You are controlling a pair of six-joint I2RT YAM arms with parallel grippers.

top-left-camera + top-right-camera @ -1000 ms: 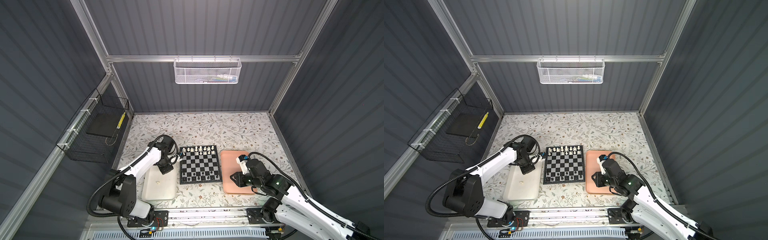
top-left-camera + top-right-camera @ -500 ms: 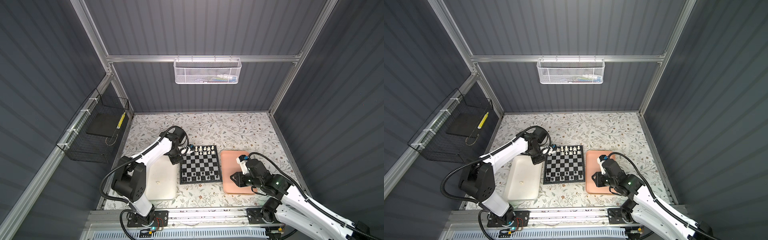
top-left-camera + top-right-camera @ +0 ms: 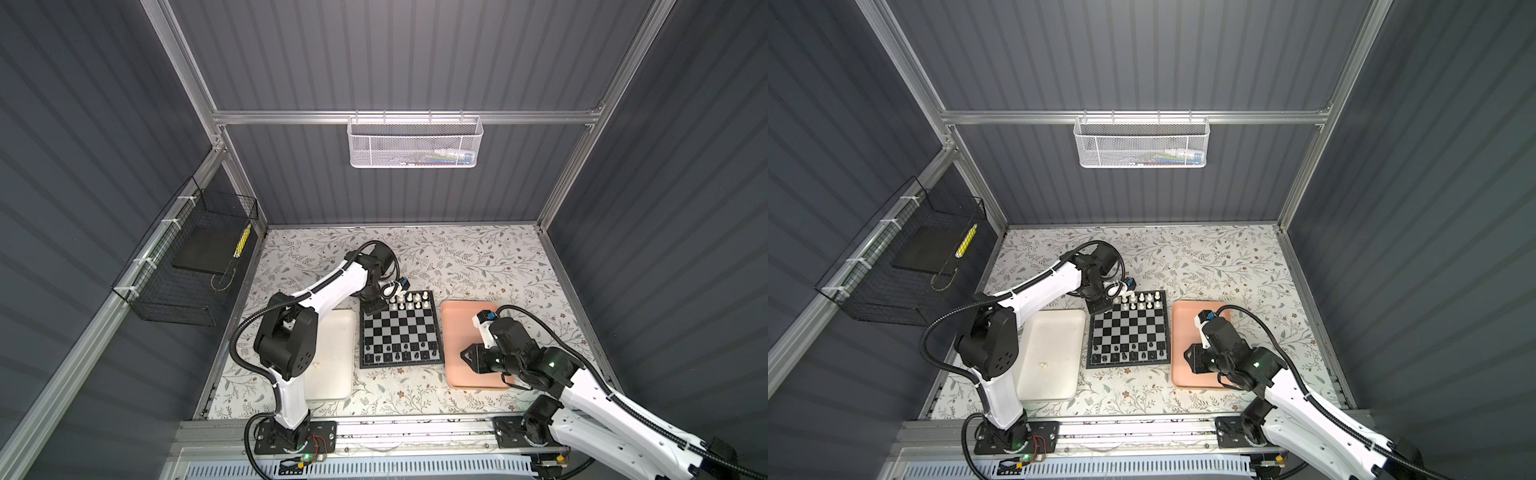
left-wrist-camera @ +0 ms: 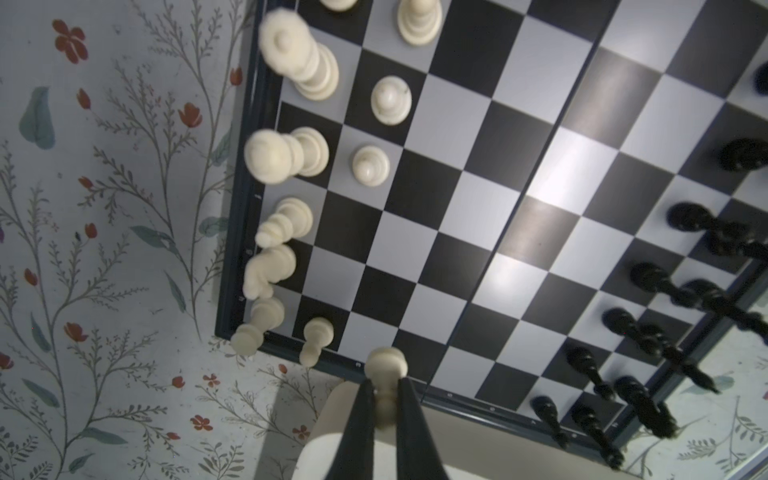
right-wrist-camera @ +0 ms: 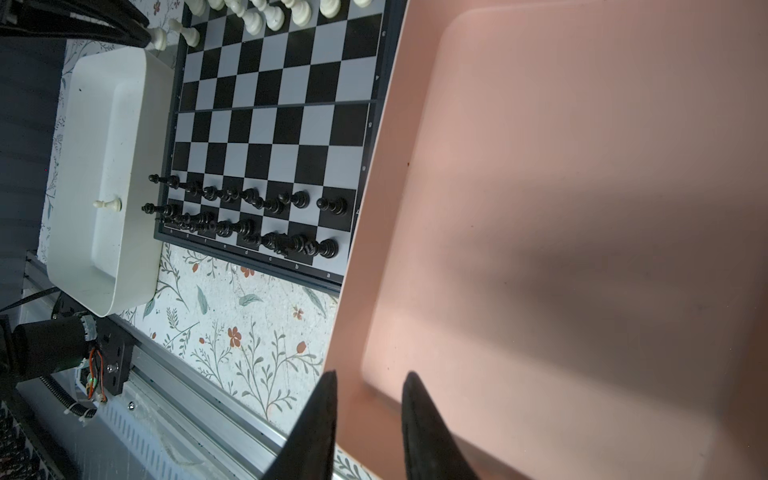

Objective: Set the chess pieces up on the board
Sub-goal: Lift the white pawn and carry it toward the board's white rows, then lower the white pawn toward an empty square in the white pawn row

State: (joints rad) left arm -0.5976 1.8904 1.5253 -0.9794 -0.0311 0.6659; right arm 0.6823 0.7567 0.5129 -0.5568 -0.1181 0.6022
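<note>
Floral table inside grey ribbed walls; board between white tray and pink tray. Left gripper pinches a pawn (cream); right gripper gapes, empty.

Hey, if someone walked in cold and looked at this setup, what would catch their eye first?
The chequered board mid-table, with black pieces lined up in its two near rows and cream pieces standing along the far edge. At its far left corner the left hand pinches a cream pawn. One lone pawn sits in the white tray.
</note>
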